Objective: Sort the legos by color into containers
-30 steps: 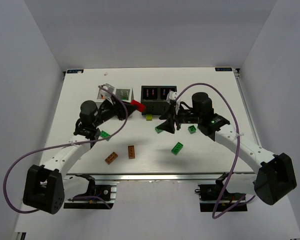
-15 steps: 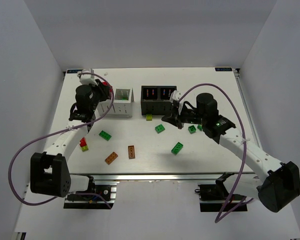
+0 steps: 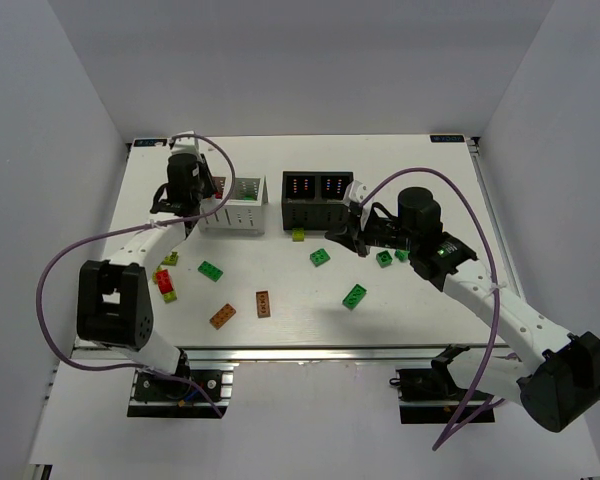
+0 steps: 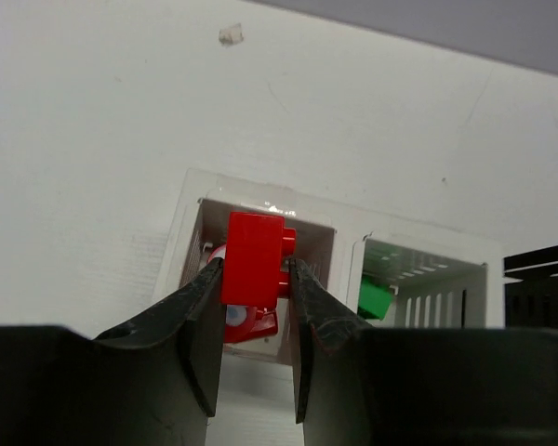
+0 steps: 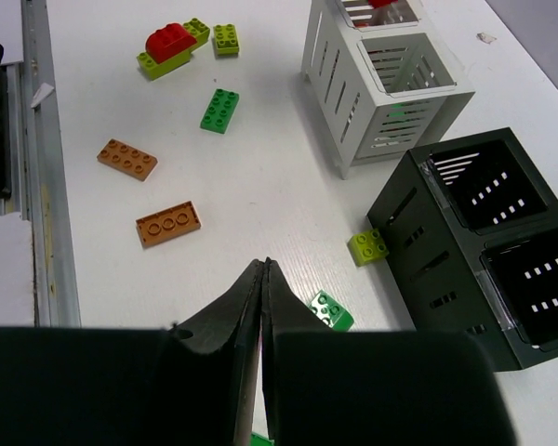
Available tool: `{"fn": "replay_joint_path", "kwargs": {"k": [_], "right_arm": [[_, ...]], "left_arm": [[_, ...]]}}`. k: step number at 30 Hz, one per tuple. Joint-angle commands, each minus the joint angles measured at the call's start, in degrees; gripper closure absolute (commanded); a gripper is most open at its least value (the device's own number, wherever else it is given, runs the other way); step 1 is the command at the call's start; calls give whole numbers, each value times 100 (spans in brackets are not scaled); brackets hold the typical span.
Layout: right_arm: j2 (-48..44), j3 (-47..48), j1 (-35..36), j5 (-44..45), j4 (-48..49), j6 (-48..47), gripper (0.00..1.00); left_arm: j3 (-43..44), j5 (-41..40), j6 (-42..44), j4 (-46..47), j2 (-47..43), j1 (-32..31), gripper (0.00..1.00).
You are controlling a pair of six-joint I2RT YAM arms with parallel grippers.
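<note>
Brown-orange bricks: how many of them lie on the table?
2. The left brick lies near the front edge of the table, left of centre; the right brick lies close beside it, not touching. Others may be hidden from view.

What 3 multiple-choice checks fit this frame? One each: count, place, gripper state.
1. Brown-orange bricks on the table: A) one B) two C) four.
2. The red brick in the left gripper is: A) above the white container B) above the black container C) lying on the table.
3. The right gripper is: A) open wide B) shut on a green brick C) shut, holding nothing.

Answers:
1 B: two lie near each other toward the near edge.
2 A: the left wrist view shows it pinched over the white container.
3 C: its jaws meet with nothing between.
</note>
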Motion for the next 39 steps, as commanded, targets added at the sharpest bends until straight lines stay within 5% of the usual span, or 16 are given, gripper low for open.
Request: {"fn": "replay_joint_path", "kwargs": {"k": [1,4,7,8,12,25,39], "right_arm": [[-5,-42,1,97,104,-130,94],[-13,-42,1,88,95,-139,92],[-31,-42,1,71,87,-157,91],[-40,-33,-8,70,87,-157,90],[-66,-33,1,62,78,-157,89],[-215,-42,-8,0,87,-122,84],[-506,-34,-209,334,227,124,70]], "left_arm": [[218,129,75,-265,129,16,100],[244,156,84,-300,173,8,100],[262,77,75,-352,164,8,74],[253,42,75,-353,156,16,56],[271,-3,58,-396,138,16,33],[-361,85,-609,-397,-1213,77,25],[-591,-1335,-2349,-2475,-2086,227,5]]}}
